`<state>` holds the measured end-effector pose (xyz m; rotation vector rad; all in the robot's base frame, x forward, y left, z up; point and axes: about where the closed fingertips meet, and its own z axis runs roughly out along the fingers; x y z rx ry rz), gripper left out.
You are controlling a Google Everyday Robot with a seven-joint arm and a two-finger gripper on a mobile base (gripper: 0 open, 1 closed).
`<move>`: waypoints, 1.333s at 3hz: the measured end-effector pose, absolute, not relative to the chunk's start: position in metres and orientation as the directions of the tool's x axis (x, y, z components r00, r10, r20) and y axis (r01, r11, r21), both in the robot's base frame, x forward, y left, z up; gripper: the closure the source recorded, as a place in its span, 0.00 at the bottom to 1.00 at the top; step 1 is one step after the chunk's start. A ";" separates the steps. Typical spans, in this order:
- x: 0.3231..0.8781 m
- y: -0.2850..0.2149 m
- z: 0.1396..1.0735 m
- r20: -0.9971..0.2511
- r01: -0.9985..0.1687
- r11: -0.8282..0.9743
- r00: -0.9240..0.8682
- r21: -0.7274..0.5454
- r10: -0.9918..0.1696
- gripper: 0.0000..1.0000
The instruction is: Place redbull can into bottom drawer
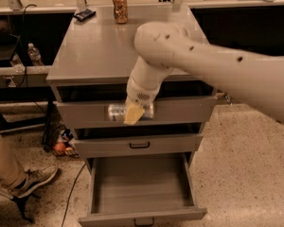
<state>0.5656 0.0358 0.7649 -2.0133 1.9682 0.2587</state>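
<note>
My gripper (134,112) hangs in front of the top drawer's face and is shut on the redbull can (117,111), a slim silver-and-blue can held lying sideways. The can is off the cabinet top and in the air, in front of the cabinet. The bottom drawer (141,213) stands pulled open below, a wide grey tray with nothing in it. The can is above the drawer's rear part. My white arm (203,63) crosses the cabinet top from the right and hides its right side.
An orange-brown patterned can (119,7) and a dark flat object (84,14) stand at the back of the cabinet top (94,51). The middle drawer (139,144) is shut. A person's leg and shoe (19,176) are at lower left. A water bottle (34,55) stands at left.
</note>
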 end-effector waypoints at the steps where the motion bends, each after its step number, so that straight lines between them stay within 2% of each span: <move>1: 0.535 0.035 0.703 -0.388 -0.997 0.066 -0.043 -0.047 -0.921 1.00; 3: 0.537 0.036 0.706 -0.384 -0.997 0.060 -0.037 -0.048 -0.922 1.00; 4: 0.519 0.029 0.629 -0.376 -0.995 0.097 -0.097 0.019 -0.921 1.00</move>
